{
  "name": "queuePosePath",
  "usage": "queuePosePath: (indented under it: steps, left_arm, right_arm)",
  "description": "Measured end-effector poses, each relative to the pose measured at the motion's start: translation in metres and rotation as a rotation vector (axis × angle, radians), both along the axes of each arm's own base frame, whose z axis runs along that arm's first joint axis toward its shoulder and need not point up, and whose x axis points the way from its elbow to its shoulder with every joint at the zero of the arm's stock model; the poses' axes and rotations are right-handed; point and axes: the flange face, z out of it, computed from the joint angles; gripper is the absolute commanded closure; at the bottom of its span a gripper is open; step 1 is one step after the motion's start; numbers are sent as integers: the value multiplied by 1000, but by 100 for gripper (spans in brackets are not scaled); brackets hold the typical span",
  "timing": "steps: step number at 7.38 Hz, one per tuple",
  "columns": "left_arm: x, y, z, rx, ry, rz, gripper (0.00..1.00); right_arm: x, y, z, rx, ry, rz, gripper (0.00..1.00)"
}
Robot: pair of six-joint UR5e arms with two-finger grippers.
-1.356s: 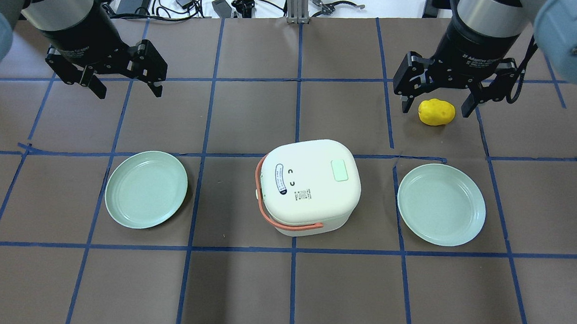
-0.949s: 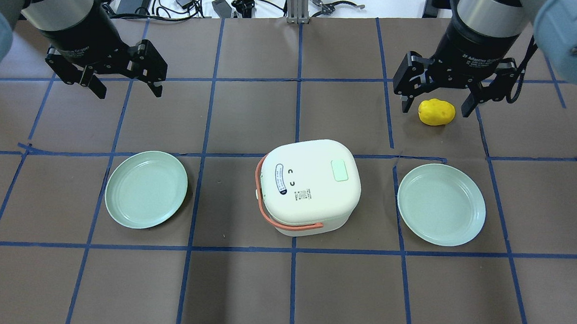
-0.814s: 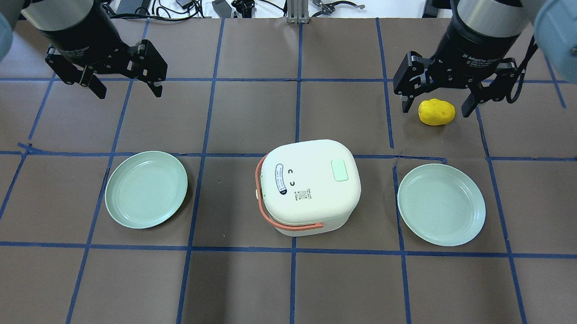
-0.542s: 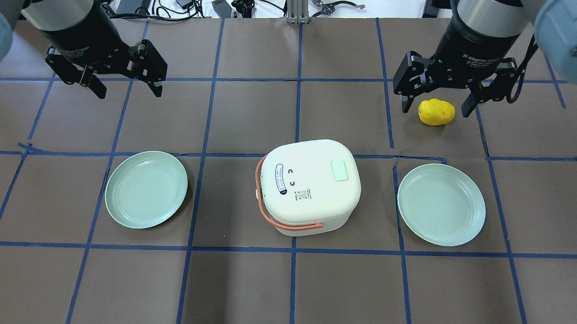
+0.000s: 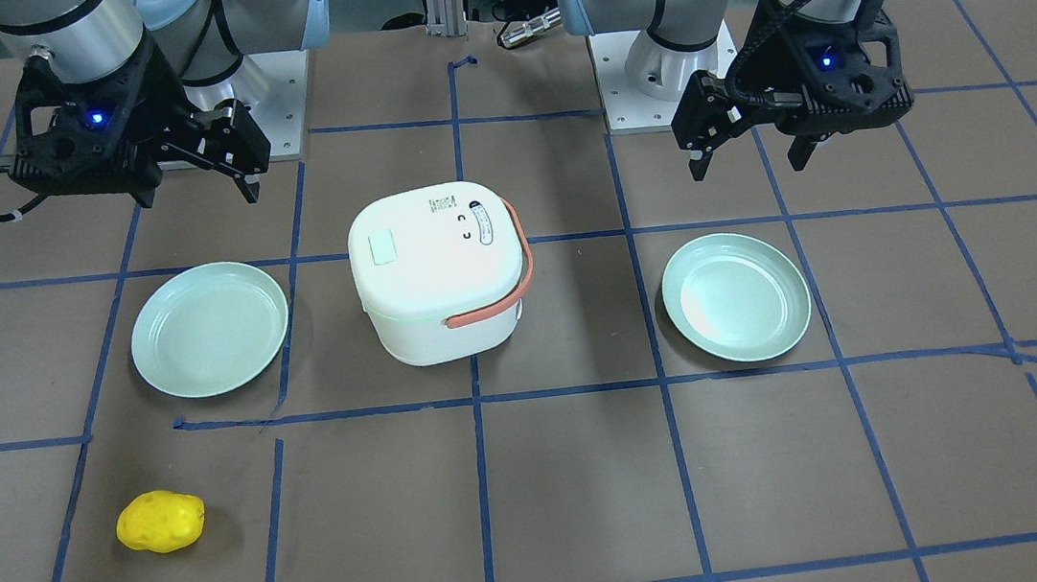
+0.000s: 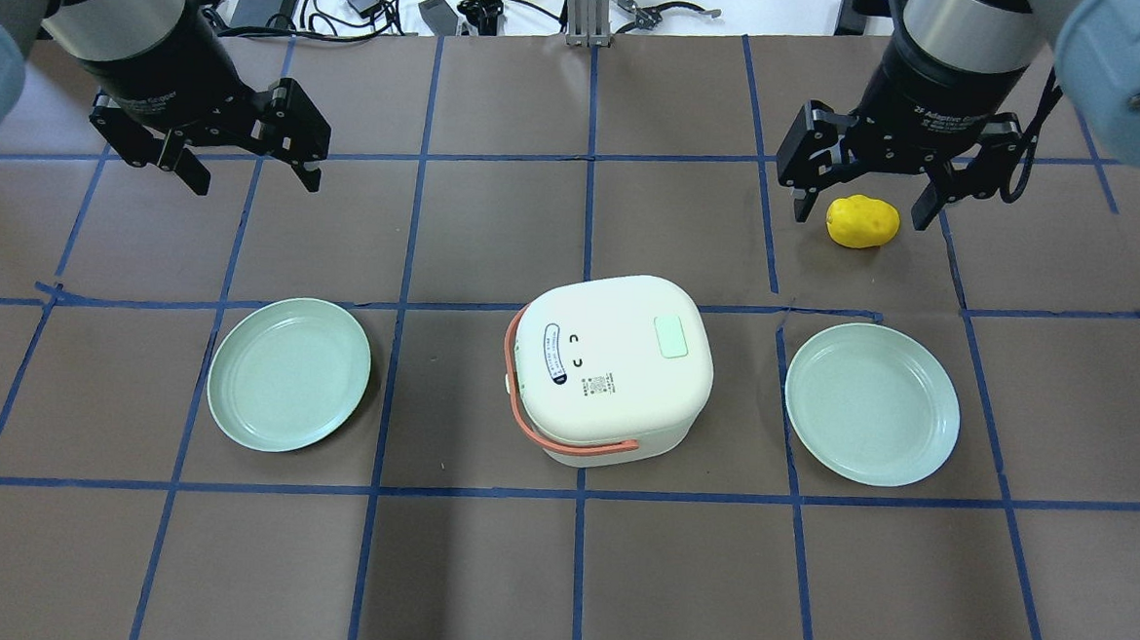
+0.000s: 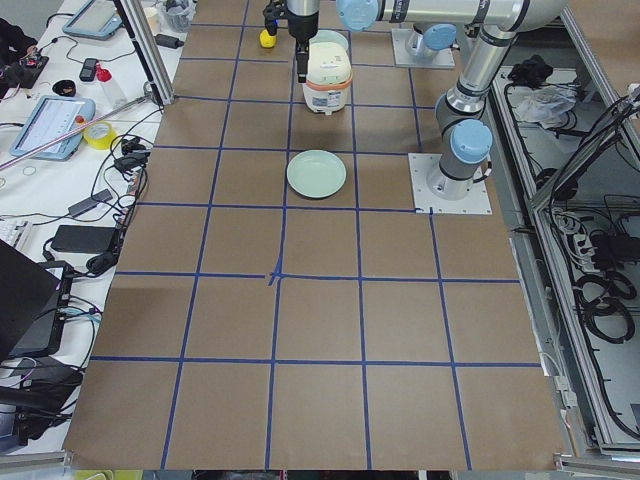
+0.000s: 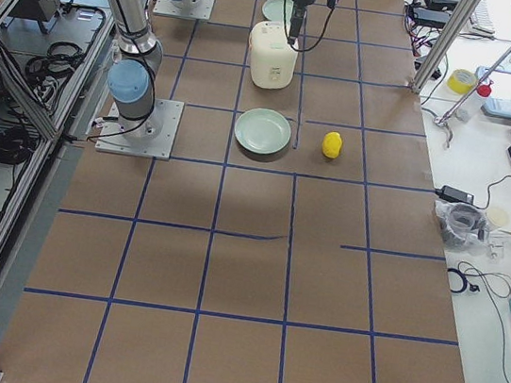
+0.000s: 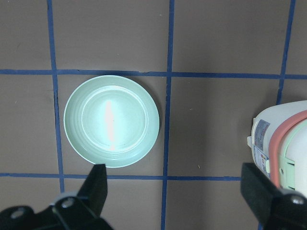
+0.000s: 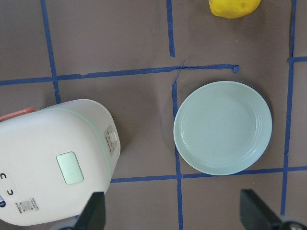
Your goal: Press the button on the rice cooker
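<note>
Now, left gripper (image 6: 255, 179): I read the jaws as spread wide with nothing between them; it hangs above the table (image 6: 479, 569), on the left arm's side.
Left wrist camera: I see both fingertips (image 9: 98, 184) at the bottom edge, far apart, with bare table between them.
Right gripper (image 5: 200, 194): jaws likewise wide apart and empty, hanging above the table on the right arm's side.
Overhead caution: the potato (image 6: 863, 221) looks framed by the right fingers, but my front-facing view puts it flat on the table, well apart from that gripper.
Rice cooker (image 6: 611, 366): white, upright, mid-table, between the two plates and touching neither; both grippers are well clear of it.
Lid (image 6: 618, 342): down and closed.
Button (image 6: 672, 336): pale green rounded rectangle on the lid top, toward the right arm's side; nothing is touching it.
Handle (image 6: 526, 415): orange, folded down around the cooker's side facing the left arm.
Left plate (image 6: 289, 374): pale green, nothing on it, beside the cooker below the left gripper.
Right plate (image 6: 873, 404): same kind, nothing on it, on the cooker's other side.
Potato position: beyond the right plate, on the side away from the robot's base.
</note>
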Motion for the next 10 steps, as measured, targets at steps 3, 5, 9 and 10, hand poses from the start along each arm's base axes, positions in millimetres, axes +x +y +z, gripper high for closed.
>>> queuePosePath:
  steps: [3, 5, 9, 10]
  left_arm:
    - [0, 0, 0, 0, 0, 0, 0]
    - [0, 0, 0, 0, 0, 0, 0]
    - [0, 0, 0, 0, 0, 0, 0]
    - [0, 0, 0, 0, 0, 0, 0]
  right_arm:
    - [2, 3, 1, -6, 2, -7, 51]
    - [6, 2, -1, -6, -12, -12, 100]
    - [45, 5, -23, 49, -40, 21, 100]
    - [58, 5, -34, 70, -44, 44, 100]
